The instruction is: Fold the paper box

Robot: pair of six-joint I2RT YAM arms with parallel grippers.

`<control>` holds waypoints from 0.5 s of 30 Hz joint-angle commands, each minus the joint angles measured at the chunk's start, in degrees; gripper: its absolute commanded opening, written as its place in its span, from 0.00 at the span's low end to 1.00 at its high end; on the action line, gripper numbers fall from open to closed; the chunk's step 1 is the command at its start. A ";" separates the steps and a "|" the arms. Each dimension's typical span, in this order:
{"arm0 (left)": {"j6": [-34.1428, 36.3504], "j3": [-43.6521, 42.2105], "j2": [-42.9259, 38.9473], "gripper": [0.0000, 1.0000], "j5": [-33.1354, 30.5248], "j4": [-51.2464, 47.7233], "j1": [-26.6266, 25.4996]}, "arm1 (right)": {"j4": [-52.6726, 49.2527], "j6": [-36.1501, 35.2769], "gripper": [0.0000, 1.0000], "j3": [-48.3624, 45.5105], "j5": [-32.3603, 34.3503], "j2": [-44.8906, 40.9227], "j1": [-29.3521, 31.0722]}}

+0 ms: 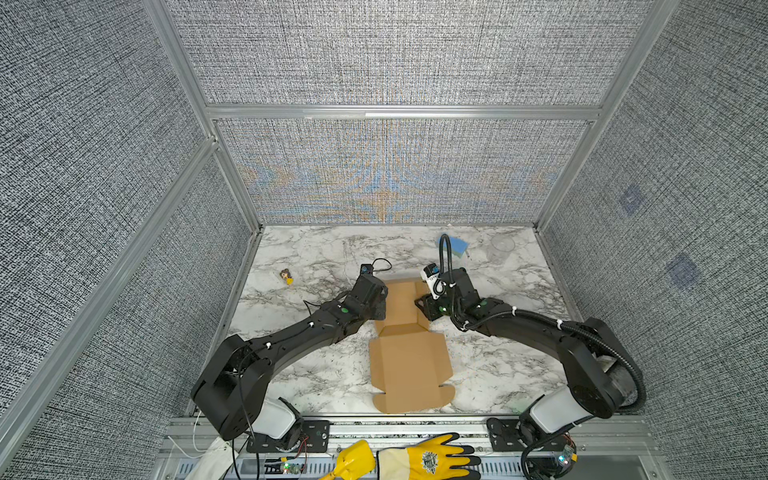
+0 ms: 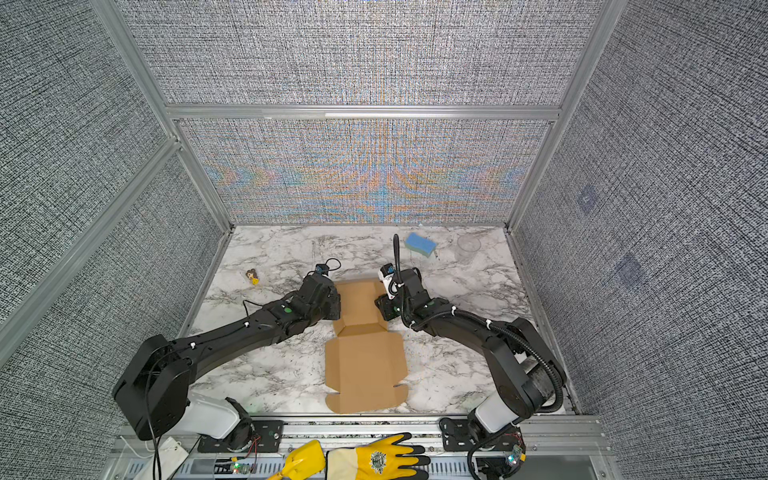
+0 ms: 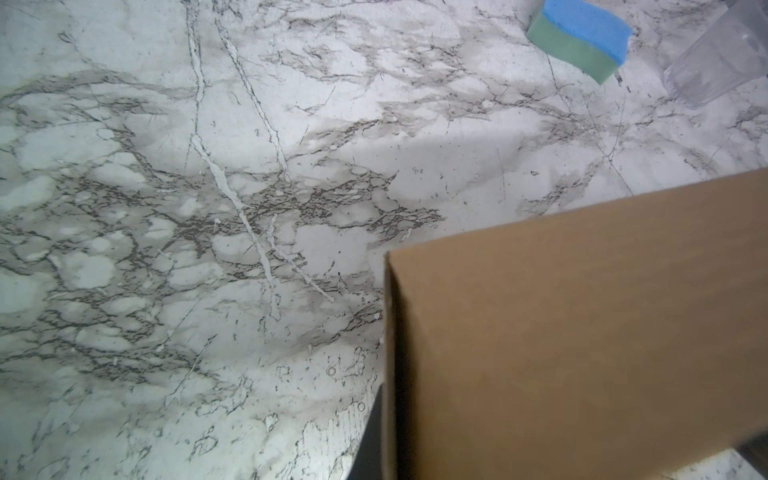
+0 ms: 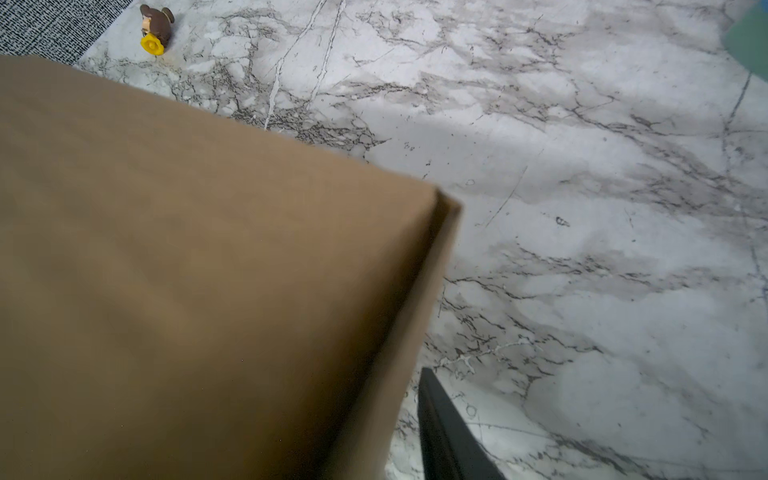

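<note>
Right wrist view: the right tool (image 1: 424,309) stands parted, one finger (image 4: 446,432) clear of the brown corrugated cardboard box (image 4: 208,270) at the middle of the desk (image 1: 316,374); the left tool (image 1: 378,309) pinches its opposite wall.

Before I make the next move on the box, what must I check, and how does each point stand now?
1. Hold: the left gripper is shut on the box at its left side: ok.
2. Release: the right gripper is open, its finger clear of the box: ok.
3. Raised far sides fully upright: cannot tell.
4. Near half of the box lies flat on the table: ok.
5. The sponge, cup and toy stand apart from the box: ok.
</note>
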 commanded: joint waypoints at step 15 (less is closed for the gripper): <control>-0.40 0.46 1.22 0.00 -0.04 -1.54 -0.04 | 2.86 0.95 0.26 -2.25 0.19 -2.61 -0.28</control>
